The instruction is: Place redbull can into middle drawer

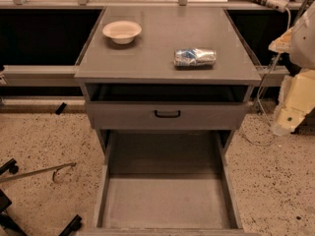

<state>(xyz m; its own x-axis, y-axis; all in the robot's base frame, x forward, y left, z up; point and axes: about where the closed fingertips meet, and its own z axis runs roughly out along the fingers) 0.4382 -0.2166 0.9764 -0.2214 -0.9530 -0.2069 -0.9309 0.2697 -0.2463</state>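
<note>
The redbull can is silver and blue and lies on its side on the gray cabinet top, right of centre near the front edge. The middle drawer is pulled far out below, with a bare flat floor and nothing in it. My arm's cream-coloured body stands at the right edge of the view, beside the cabinet. The gripper is at its lower end, off to the right of the can, touching neither can nor drawer.
A cream shallow bowl sits at the back left of the cabinet top. A gray drawer front with a small black handle is shut above the open drawer. Black chair legs stand on the speckled floor at the lower left. A cable hangs at the right.
</note>
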